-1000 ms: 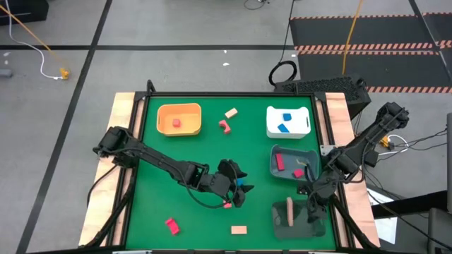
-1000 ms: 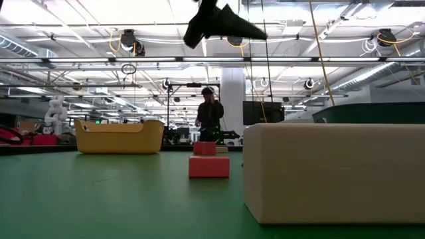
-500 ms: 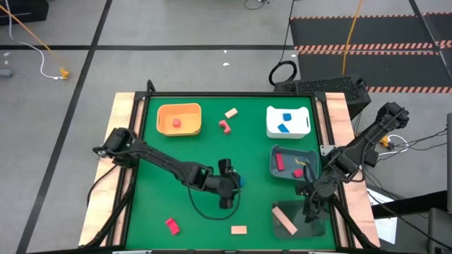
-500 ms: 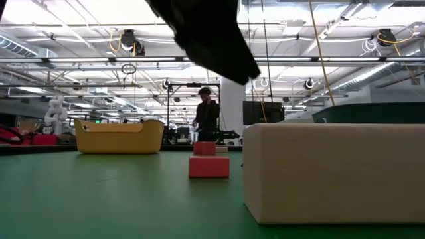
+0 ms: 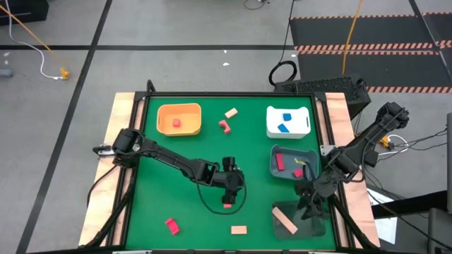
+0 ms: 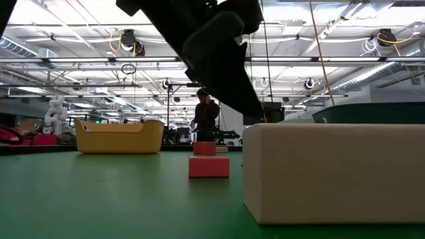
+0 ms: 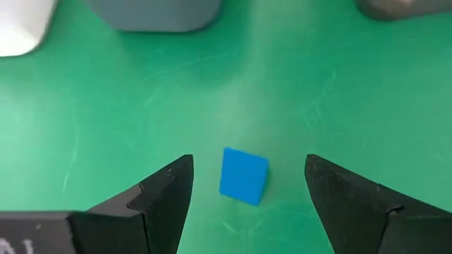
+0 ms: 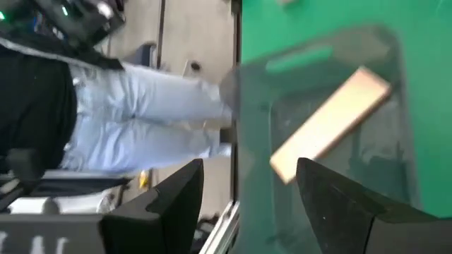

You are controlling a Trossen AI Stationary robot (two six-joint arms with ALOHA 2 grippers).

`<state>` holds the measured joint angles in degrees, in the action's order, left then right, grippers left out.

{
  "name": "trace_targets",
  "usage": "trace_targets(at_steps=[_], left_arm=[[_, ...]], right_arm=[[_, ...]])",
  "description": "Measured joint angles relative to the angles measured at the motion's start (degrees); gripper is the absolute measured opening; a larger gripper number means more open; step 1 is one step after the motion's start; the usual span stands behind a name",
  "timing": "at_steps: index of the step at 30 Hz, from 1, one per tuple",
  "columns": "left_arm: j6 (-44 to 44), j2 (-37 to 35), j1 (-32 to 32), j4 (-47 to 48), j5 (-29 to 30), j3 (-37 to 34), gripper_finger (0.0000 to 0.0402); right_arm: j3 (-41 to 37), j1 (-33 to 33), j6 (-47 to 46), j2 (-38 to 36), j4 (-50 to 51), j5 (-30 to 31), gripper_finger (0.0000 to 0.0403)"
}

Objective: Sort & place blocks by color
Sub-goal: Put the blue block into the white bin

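Observation:
My left gripper [image 5: 230, 188] hangs low over the middle of the table, open. In the left wrist view its gripper [image 7: 247, 161] straddles a small blue block [image 7: 243, 176] that lies on the green mat, with a gap on both sides; the gripper hides this block in the high view. A small red block [image 5: 227, 204] lies just nearer. My right gripper [image 5: 308, 206] is open above the dark grey tray [image 5: 314, 227], where a tan bar [image 5: 284, 220] lies flat and slantwise, also seen as the bar [image 8: 330, 123] in the right wrist view.
Orange tray [image 5: 164, 127] holds a red block; white tray [image 5: 271, 130] holds blue blocks; a grey tray [image 5: 275, 169] holds a red one. Loose blocks: tan [image 5: 231, 113], pink [image 5: 224, 126], red [image 5: 171, 226], tan [image 5: 239, 229]. A person's legs [image 8: 141, 106] stand beside the table's near edge.
My left gripper has come down toward the table and turned, ending astride the blue block. The tan bar in the dark grey tray, standing on end a second ago, has tipped over and now lies flat and slantwise. My right gripper has drawn slightly back from it.

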<state>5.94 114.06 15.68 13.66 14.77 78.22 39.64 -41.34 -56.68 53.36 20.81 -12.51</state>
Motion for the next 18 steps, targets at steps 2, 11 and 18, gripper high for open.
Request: trace_targets(at_steps=[2, 11, 18], left_arm=[[-1.92, 0.74, -0.21, -0.93, -0.86, 0.15, 0.0273], [-7.83, 2.90, -1.00, -1.59, -2.52, 0.22, 0.0273], [-10.01, 5.06, -2.35, -3.16, -3.24, 0.10, 0.0273]], right_arm=[[0.00, 0.02, 1.04, 0.00, -1.04, 2.15, 0.0217], [0.00, 0.11, 2.24, -0.02, -3.45, 11.45, 0.0217], [0.00, 0.15, 2.22, -0.02, -3.43, 16.35, 0.0217]])
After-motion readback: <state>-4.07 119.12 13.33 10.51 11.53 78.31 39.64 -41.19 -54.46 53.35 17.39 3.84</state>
